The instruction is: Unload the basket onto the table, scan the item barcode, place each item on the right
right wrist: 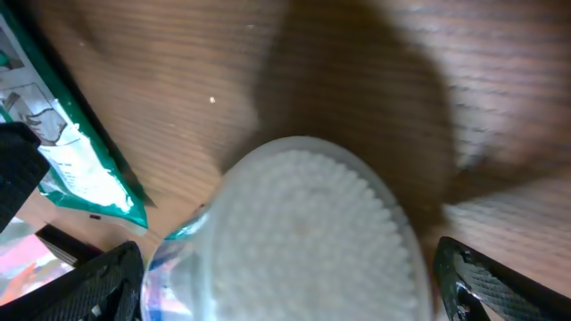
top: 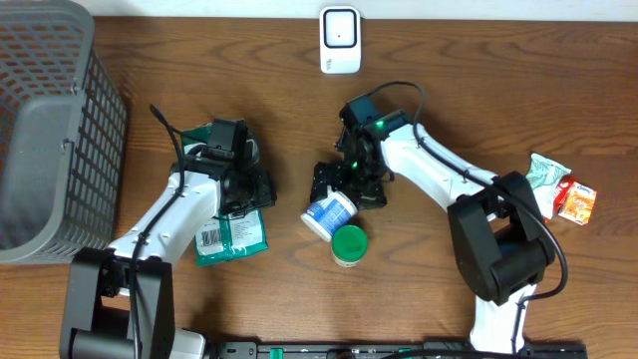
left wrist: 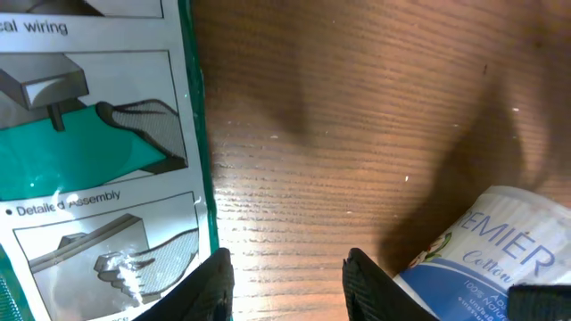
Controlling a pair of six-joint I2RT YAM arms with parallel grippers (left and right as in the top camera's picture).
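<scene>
**Tub tipped over beneath spread right jaws, no barcode on it in sight**

We could not find a barcode on the tub [top: 327, 213] in any view. Its blue-and-white label was cut off at the edge of the left wrist picture, and the right wrist camera caught only its round end, blurred. The green-topped thing [top: 349, 244] touching it was a second pot. The left gripper [top: 254, 189] hid the upper part of the green packet [top: 234, 231].

The tub lay on its side at the middle of the table [top: 449, 80], well apart from the white scanner [top: 339, 40] at the far edge. Its end was packed with white swab heads behind clear plastic. The right gripper [top: 344, 189] hung over it, jaws spread wide to either side, with a gap showing on one side. The left gripper's jaws stood apart with bare wood between them, holding nothing.

Only the overhead view showed the packet's white barcode sticker [top: 210, 237], the grey basket [top: 50, 130] at the left and the snack packs [top: 563, 189] at the right. Both wrist views showed the packet's printed drawings.
</scene>
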